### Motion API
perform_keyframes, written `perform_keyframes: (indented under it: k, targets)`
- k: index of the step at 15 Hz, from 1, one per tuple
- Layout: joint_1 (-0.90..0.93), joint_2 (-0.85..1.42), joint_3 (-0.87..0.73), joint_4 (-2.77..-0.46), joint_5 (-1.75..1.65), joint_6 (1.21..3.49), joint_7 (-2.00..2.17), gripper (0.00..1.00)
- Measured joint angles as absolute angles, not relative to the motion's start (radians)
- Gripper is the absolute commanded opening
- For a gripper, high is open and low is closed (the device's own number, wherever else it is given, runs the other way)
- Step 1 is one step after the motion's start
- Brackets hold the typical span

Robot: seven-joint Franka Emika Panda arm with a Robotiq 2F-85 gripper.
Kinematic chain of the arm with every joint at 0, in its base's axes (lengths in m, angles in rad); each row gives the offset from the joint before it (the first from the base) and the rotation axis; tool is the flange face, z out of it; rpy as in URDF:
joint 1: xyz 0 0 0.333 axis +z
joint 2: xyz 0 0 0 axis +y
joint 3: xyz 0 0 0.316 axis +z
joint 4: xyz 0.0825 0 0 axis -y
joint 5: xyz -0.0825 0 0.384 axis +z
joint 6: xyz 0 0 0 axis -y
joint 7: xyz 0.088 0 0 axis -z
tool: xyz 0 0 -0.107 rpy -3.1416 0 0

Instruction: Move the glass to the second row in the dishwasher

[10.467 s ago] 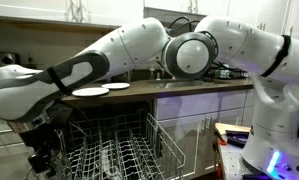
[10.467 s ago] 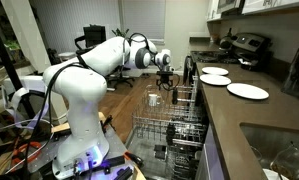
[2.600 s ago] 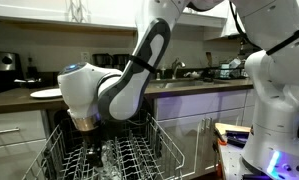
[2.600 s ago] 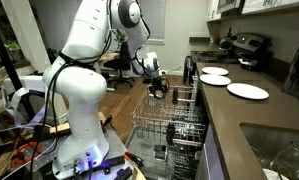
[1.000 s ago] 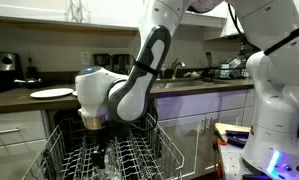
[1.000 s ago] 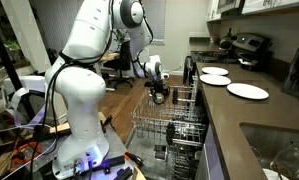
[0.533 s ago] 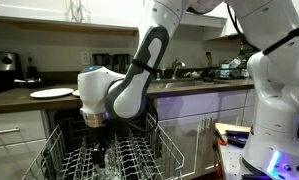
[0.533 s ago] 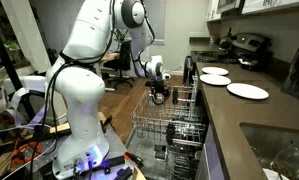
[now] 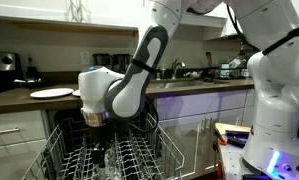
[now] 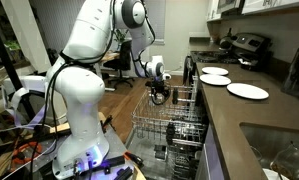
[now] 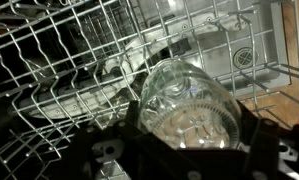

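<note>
The gripper (image 10: 161,96) hangs at the far end of the dishwasher (image 10: 169,128).

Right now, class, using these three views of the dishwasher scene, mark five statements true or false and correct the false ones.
1. The glass sits between the fingers. True.
2. The glass is dark blue. False: it is clear and colourless.
3. Three white plates lie on the counter. True.
4. The dishwasher rack is pushed in behind a closed door. False: it is pulled out, with its wires exposed.
5. The fingers hover over the white plates. False: they are down at the dishwasher rack.
</note>
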State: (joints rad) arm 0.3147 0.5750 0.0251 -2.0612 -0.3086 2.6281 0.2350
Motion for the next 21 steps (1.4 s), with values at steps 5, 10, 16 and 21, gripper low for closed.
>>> perform_keyframes:
  k: [5,10,16,21]
  targets:
    - [0.315,0.575,0.027,-2.061,-0.308,2.628,0.235,0.82]
    - [0.315,0.575,0.028,-2.061,-0.308,2.628,0.235,0.63]
    - [0.309,0.577,0.032,-2.061,-0.303,2.628,0.231,0.74]
    - [0.291,0.579,0.044,-2.061,-0.274,2.628,0.204,1.0]
